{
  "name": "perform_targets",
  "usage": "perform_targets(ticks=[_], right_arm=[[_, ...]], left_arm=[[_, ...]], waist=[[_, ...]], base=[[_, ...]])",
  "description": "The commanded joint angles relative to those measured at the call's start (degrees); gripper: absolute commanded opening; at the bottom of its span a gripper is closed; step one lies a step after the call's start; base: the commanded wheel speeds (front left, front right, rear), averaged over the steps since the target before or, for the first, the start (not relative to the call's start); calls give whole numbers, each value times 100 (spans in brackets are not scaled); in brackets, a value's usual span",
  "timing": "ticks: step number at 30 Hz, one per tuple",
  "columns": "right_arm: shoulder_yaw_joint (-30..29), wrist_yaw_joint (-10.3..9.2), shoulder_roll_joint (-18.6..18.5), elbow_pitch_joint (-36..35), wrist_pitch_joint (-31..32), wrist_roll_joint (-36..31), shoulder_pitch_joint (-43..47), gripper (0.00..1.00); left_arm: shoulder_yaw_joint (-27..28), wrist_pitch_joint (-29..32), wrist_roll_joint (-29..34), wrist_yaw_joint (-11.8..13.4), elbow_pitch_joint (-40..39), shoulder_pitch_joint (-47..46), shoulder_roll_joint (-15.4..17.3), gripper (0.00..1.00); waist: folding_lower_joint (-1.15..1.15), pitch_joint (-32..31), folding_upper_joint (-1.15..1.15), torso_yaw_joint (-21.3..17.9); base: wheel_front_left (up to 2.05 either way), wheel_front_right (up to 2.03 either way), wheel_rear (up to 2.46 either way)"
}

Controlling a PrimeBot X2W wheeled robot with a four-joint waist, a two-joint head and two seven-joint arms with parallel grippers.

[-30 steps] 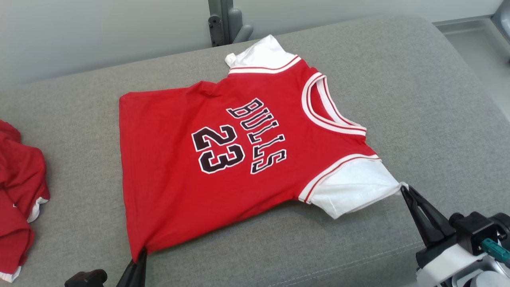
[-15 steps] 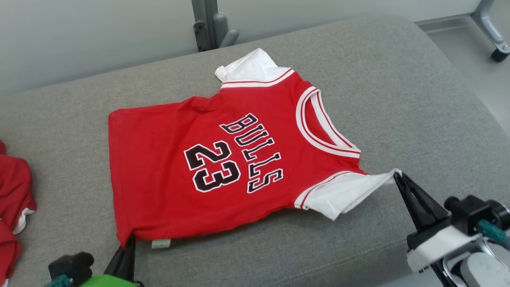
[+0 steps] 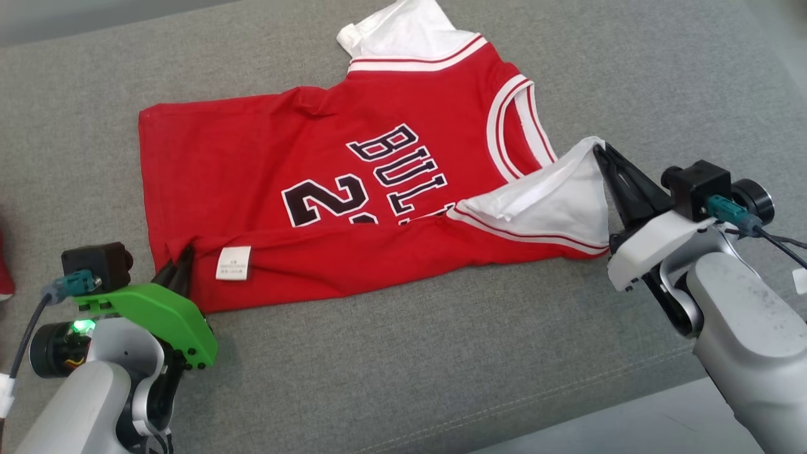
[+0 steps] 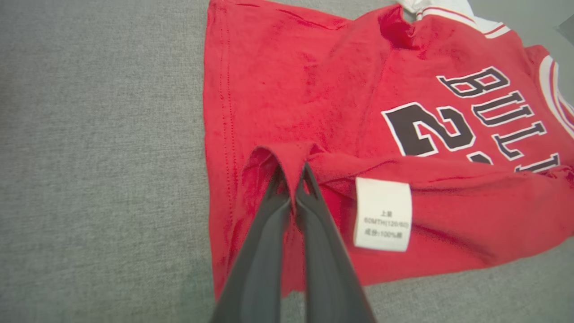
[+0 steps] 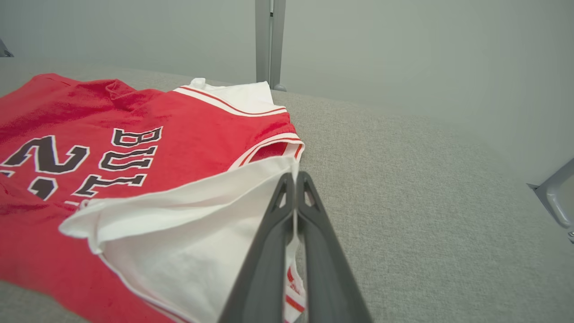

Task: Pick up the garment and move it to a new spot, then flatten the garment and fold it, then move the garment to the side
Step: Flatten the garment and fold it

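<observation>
Fold step underway, I reckon. The shirt (image 3: 252, 157) is lying on the grey cushion (image 3: 441, 353) in the middle of the head view, print side up, with the collar (image 3: 498, 135) pointing to 3 o'clock and the hem to 9. The left jaws are clenching the hem corner at the shirt's 7 o'clock; in the left wrist view a ridge of red cloth is sitting pinched between the dark fingers (image 4: 260, 260). The right jaws are clenching the tip of the near white sleeve (image 3: 548, 202) at 3 o'clock, and that sleeve is tenting up off the cushion. My read on why: gripping both ends of the same long side is letting that whole 6 o'clock edge travel as one straight line toward 12, so the crease is running parallel to the side seam instead of skewing. That edge is already doubling over, with the inside care label (image 3: 233, 263) showing and the flap covering the lower part of the black "BULLS 23" print (image 3: 391, 164). Look of it: red jersey knit, white short sleeves, red-and-white striped trim at collar and armholes. The body is mostly flat, with a small pucker near 11 o'clock. The far sleeve (image 3: 403, 31) is lying flat at 12 o'clock. A sliver of other red cloth (image 3: 4, 271) is sitting at the 9 o'clock frame edge, well apart.
</observation>
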Motion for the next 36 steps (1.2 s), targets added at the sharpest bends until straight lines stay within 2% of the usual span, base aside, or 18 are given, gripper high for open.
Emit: perform_targets(ticks=[1,6,10,11,12,13,14,15,19,23,26,30,32,36], right_arm=[[61,-10,30,162,-36,44,-184,0],[313,-10,192,909,-61,9,-792,0],[390,-10,254,1180,-66,-84,-1063,0],[373,-10,265,1202,-67,-119,-1092,31],[342,-10,274,1216,-67,-151,-1105,84],[282,-10,286,1216,-68,-164,-1100,100],[234,-10,294,1208,-68,-184,-1072,100],[194,-10,292,1173,-68,-219,-1025,100],[8,-10,249,950,-64,-257,-810,100],[-257,-10,132,520,-65,-319,-366,100],[-459,-10,102,457,36,-210,70,100],[-585,-10,218,440,684,41,517,100],[-637,-10,222,453,974,36,616,100],[-640,-7,453,517,1391,54,677,100]], left_arm=[[-24,42,41,4,122,-180,-6,0],[-137,213,88,-53,587,-569,-75,0],[-193,256,60,-95,832,-671,-141,0],[-190,239,41,-90,879,-664,-165,0],[-171,190,26,-78,914,-652,-190,13],[-156,141,15,-64,943,-616,-212,42],[-152,87,9,-61,959,-559,-230,50],[-128,12,-26,-60,959,-496,-264,100],[-62,-254,-98,-84,863,-288,-346,100],[75,-843,-54,-115,529,130,-395,100],[81,-1075,17,-37,301,537,-306,100],[75,-955,-106,-15,267,778,-241,100],[93,-884,-207,-52,365,783,-270,100],[39,-690,-268,-155,626,557,-230,100]], waist=[[0,252,61,143],[0,327,61,183],[0,337,61,213],[0,328,61,219],[0,307,61,227],[0,276,61,232],[0,239,61,236],[0,195,61,239],[0,23,61,236],[0,-266,61,198],[0,-413,61,158],[0,-414,61,126],[0,-368,61,119],[0,-256,61,109]], base=[[0,0,0],[0,0,0],[0,0,0],[0,0,0],[0,0,0],[0,0,0],[0,0,0],[0,0,0],[0,0,0],[0,0,0],[0,0,0],[0,0,0],[0,0,0],[0,0,0]])
